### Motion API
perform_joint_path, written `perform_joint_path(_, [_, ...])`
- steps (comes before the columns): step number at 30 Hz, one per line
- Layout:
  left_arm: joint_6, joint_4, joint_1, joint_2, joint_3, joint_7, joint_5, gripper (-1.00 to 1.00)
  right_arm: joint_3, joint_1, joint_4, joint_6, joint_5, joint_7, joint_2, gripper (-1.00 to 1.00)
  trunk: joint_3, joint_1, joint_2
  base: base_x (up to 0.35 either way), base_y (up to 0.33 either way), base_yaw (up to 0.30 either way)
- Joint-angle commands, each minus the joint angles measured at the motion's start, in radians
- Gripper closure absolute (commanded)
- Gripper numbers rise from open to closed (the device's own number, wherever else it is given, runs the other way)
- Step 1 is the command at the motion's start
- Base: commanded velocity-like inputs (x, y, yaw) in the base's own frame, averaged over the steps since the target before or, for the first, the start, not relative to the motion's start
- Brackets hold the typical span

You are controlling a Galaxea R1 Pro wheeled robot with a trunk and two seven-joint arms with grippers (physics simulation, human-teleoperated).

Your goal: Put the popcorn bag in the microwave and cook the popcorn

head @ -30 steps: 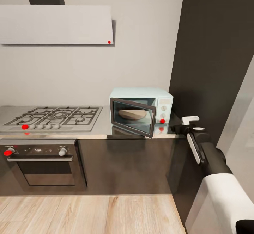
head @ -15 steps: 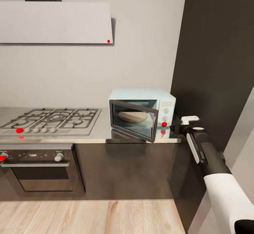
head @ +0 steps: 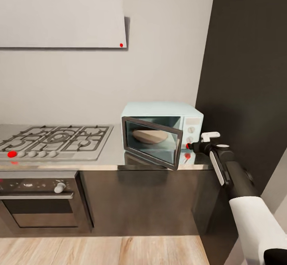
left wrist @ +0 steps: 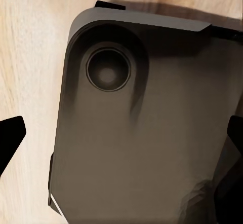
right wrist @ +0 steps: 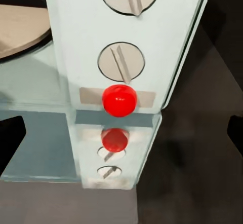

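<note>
Pale-blue boxy microwave (head: 161, 131) is sitting on the light-grey metallic countertop (head: 109, 153), dark glass door hanging ajar. Tan round plate (head: 149, 136) is lying inside. Right gripper (head: 189, 146) is hovering at the red button (right wrist: 119, 101), fingers spread, holding nothing. Left gripper's fingertips (left wrist: 9, 138) are spread apart over the wooden floor (left wrist: 30, 57), empty.

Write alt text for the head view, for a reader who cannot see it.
A pale-blue microwave sits on the countertop with its door ajar, and the right claw is at its red button. A tan round shape is visible inside. A gas hob lies to the left, above a black oven.
</note>
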Motion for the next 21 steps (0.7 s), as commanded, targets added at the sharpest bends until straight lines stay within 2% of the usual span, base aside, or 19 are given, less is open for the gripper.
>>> perform_joint_path(1, [-0.001,-0.001,0.0,0.0,0.0,0.001,0.006,-1.0,0.0,-0.001,0.0,0.004,0.006,0.012,0.0,-1.0,-0.001,0.0,0.0,0.146,0.0,0.0])
perform_joint_path(4, [-0.001,-0.001,0.0,0.0,0.0,0.001,0.007,-1.0,0.0,-0.001,0.001,0.006,0.007,0.056,0.0,-1.0,-0.001,0.0,0.0,0.06,0.0,0.0])
perform_joint_path(12, [-0.001,-0.001,0.0,0.0,0.001,0.001,0.006,-1.0,0.001,-0.001,0.004,0.008,0.005,0.249,-0.003,-1.0,-0.001,0.0,0.0,0.006,0.0,0.0])
perform_joint_path(18, [-0.001,-0.001,0.0,0.0,0.001,0.001,0.006,-1.0,0.001,-0.001,0.007,0.007,0.005,0.328,-0.003,-1.0,-0.001,0.0,0.0,0.0,0.0,0.0])
perform_joint_path(21, [-0.002,-0.002,0.0,0.0,0.0,0.001,0.005,-1.0,0.001,-0.001,0.009,0.006,0.006,0.4,-0.005,-1.0,-0.001,0.0,0.0,0.0,0.0,0.0])
